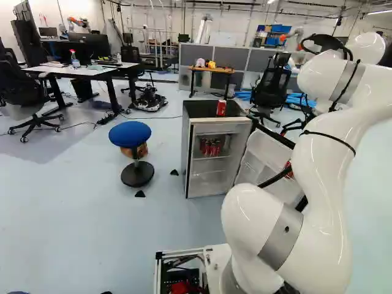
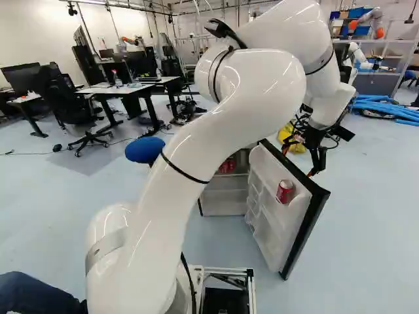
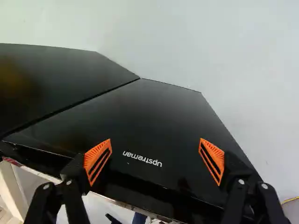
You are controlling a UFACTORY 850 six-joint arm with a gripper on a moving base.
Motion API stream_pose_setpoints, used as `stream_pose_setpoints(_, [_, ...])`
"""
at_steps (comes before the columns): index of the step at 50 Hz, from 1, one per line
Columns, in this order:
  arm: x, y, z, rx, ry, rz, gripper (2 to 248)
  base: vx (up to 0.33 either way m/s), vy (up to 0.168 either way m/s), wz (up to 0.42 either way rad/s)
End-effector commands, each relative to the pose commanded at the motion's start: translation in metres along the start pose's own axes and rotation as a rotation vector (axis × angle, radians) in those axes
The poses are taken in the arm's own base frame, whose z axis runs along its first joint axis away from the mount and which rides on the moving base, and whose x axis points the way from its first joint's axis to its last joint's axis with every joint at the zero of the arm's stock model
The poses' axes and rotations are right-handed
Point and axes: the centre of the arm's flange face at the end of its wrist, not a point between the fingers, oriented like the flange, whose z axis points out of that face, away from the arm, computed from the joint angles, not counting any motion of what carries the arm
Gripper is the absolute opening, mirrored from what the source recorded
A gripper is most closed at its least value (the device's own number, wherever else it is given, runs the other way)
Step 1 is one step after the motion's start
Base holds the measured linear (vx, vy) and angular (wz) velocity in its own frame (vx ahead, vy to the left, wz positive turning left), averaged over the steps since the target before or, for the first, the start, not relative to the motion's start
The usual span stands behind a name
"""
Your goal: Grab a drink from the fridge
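Note:
In the right base view my gripper (image 2: 318,162) hangs by the outer side of the fridge door (image 2: 302,229), near its top edge. The wrist view shows the gripper (image 3: 155,161) open, its orange pads wide apart over the door's glossy black face (image 3: 154,126), with nothing gripped. The small fridge (image 1: 185,153) stands with its door swung open. Several red cans (image 1: 210,147) stand on an inner shelf, one red can (image 1: 221,108) is on top of the fridge, and another can (image 2: 285,191) sits in the door's rack.
A blue stool (image 1: 130,133) stands left of the fridge. Behind are a small table (image 1: 211,70), an office chair (image 1: 270,89) and desks (image 1: 92,70). Blue tubes (image 2: 386,108) lie on the floor beyond the door. Another robot (image 2: 370,23) is at the back right.

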Motion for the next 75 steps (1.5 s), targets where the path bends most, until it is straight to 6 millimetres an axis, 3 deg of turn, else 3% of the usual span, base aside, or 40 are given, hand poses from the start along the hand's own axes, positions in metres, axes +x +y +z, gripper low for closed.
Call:
stream_pose_setpoints(39, [-0.022, 0.006, 0.002, -0.005, -0.035, 0.01, 247, 0.0, 0.0, 0.0])
stream_pose_setpoints(75, [-0.052, -0.002, 0.007, -0.012, -0.08, 0.0, 247, 0.0, 0.0, 0.0])
